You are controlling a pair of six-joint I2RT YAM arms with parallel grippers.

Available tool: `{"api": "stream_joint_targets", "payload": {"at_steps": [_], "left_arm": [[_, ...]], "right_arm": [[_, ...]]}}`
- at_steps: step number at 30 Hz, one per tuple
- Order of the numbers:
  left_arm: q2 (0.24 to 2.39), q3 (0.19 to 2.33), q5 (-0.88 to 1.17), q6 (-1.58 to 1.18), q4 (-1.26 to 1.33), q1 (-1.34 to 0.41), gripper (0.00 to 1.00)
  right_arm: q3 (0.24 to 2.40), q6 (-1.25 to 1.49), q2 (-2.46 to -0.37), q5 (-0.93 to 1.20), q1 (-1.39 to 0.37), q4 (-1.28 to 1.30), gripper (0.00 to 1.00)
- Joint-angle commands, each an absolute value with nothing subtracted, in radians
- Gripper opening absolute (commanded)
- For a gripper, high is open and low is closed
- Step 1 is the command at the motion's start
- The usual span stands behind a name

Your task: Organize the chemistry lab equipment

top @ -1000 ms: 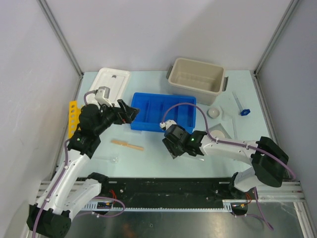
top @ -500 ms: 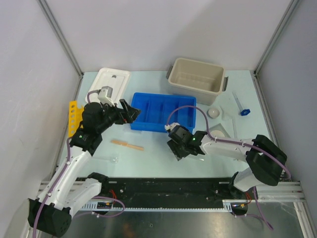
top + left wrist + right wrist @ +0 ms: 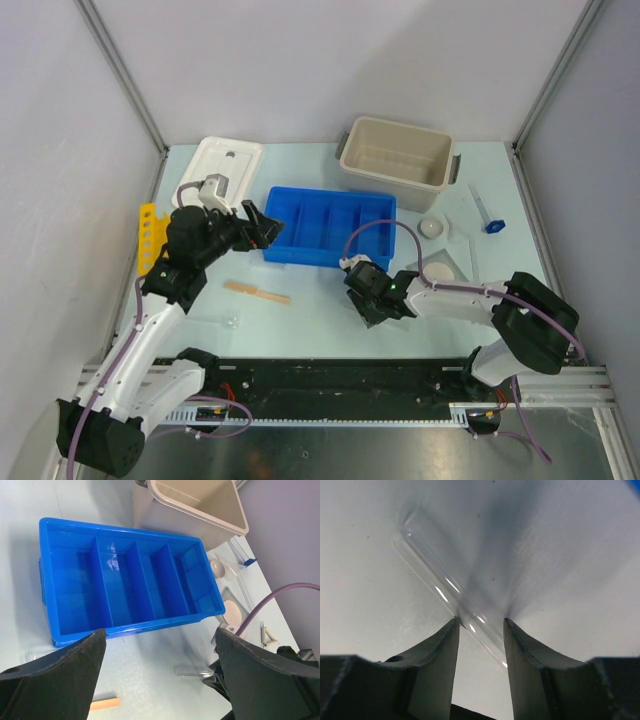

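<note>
Right gripper: fingers half-closed astride a clear glass tube lying on the table; firm pinch cannot be confirmed. Left gripper: spread wide, empty. Blue divided tray holds nothing; wooden stick and white dish lie unsorted. Task judged barely begun.

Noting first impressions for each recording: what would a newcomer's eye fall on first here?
The bright blue divided tray, all compartments empty, in the middle of the table, with the beige tub behind it to the right. Then the right gripper in front of the tray, jaws either side of a clear glass tube lying on the table.
</note>
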State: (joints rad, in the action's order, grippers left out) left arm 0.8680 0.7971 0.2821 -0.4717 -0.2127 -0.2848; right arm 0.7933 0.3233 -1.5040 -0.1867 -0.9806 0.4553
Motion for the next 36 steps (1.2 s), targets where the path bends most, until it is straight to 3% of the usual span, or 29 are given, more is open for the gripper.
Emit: {"api": "stream_joint_targets", "payload": {"at_steps": [1, 9, 22, 36], "left_arm": [[0.865, 0.816, 0.278, -0.471, -0.217, -0.27, 0.95], [0.883, 0.797, 0.353, -0.478, -0.222, -0.268, 0.92], [0.926, 0.712, 0.551, -0.507, -0.233, -0.268, 0.86], [1.034, 0.715, 0.679, -0.492, -0.249, -0.269, 0.85]], "right_arm": [[0.788, 0.359, -1.507, -0.253, -1.015, 0.442, 0.44], [0.772, 0.379, -1.451, -0.283, -1.04, 0.413, 0.31], [0.76, 0.421, -1.5, -0.248, -1.04, 0.377, 0.39], [0.755, 0.394, -1.391, -0.278, -1.069, 0.299, 0.24]]}}
